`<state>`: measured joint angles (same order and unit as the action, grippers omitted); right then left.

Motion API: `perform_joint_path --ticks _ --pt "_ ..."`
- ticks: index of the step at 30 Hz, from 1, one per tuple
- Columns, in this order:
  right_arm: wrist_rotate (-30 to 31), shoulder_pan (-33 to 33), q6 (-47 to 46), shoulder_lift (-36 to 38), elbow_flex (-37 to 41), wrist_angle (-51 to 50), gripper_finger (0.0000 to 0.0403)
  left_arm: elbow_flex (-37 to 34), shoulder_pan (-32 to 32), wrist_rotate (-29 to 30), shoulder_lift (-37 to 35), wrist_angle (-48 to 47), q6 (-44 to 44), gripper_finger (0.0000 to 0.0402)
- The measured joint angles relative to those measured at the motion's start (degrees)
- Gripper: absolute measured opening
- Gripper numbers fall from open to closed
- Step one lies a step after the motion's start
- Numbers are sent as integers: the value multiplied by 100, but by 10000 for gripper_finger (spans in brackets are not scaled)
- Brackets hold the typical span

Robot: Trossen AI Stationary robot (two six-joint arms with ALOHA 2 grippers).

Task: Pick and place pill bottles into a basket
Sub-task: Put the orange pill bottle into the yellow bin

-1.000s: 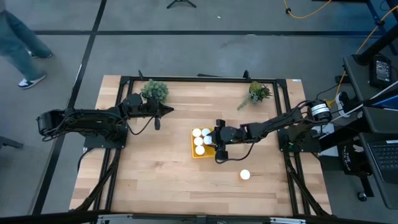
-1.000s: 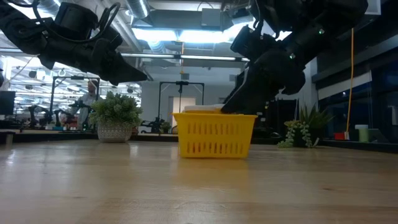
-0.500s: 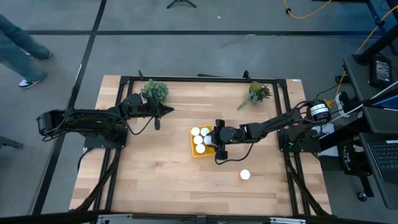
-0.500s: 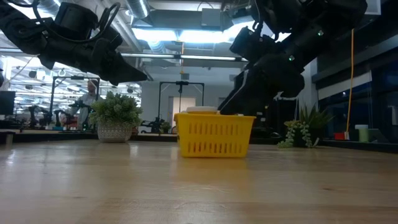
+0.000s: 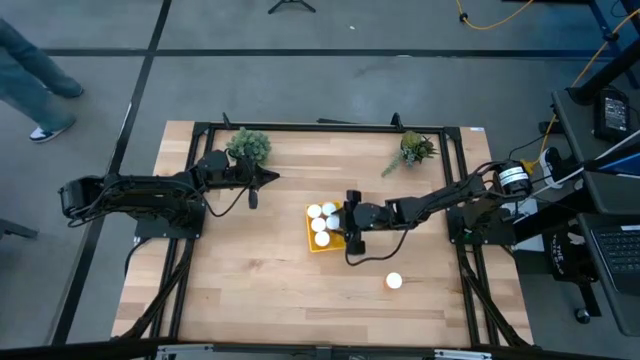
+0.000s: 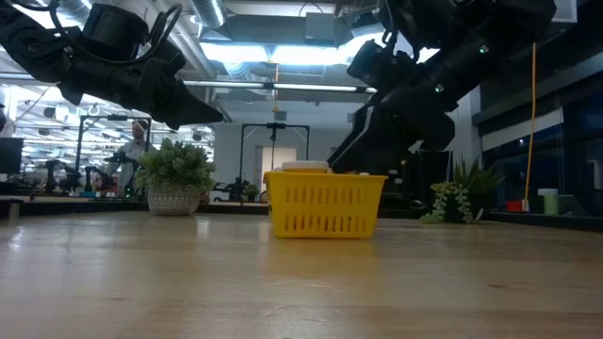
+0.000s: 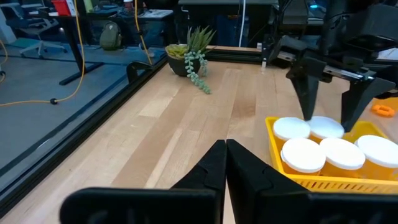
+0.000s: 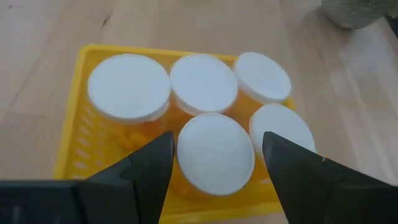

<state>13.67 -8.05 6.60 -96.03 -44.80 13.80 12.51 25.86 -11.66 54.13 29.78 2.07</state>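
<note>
Pill bottles [image 8: 216, 154], five, fill the basket [image 8: 73, 155]; right gripper [image 8: 216, 163] hovers above, spread open; left gripper [image 7: 225, 163] closed, well apart.

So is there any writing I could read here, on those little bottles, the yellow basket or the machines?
None can be read.
Pill bottles: plain white caps, no label showing.
Basket: plain yellow, no lettering.
Right gripper, open over the basket, and left gripper, shut and waiting near a plant: no markings visible.
Equipment beside the table: too small to tell whether it bears any text.
</note>
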Motion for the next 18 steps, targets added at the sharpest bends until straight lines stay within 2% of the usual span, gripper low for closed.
perform_joint_path --ticks 18 --pt "-177 -45 -23 139 -9 220 247 0 1 0 0 -2 0 5"
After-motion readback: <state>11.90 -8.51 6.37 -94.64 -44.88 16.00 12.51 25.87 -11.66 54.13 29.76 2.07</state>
